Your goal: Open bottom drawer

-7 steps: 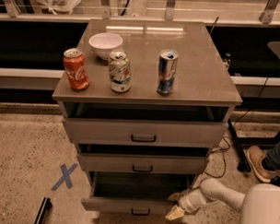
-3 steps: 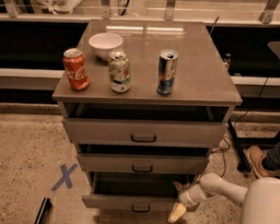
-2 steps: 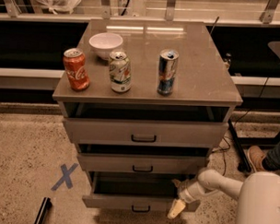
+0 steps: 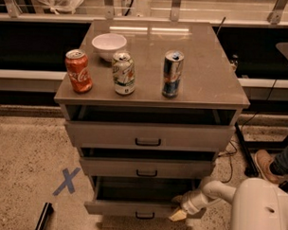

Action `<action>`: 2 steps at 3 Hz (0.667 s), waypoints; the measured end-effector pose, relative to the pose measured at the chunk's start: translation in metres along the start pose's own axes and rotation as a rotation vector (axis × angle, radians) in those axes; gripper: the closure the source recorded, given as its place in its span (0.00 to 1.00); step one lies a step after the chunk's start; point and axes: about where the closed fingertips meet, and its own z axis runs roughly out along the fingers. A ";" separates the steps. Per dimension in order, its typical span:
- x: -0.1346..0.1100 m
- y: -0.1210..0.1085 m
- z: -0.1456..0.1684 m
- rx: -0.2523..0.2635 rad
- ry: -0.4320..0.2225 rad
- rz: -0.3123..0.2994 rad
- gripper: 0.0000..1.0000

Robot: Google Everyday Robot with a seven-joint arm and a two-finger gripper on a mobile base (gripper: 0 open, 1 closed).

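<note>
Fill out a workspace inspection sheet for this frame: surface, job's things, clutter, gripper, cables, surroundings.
Surface: the cabinet top carries a white bowl, a red can, a white-green can and a blue-silver can; the cans stand upright.
Job's things: the bottom drawer is pulled partly out, its dark inside showing; the middle drawer and top drawer sit above it.
Clutter: a black object lies on the floor.
Gripper: the gripper is at the right end of the bottom drawer's front, right of its handle.
Cables: black cables run right of the cabinet.
Surroundings: a blue tape X; a shoe.
</note>
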 end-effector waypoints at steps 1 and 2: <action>0.003 0.012 0.003 -0.018 0.000 0.015 0.61; -0.005 0.023 -0.005 -0.038 0.008 -0.007 0.42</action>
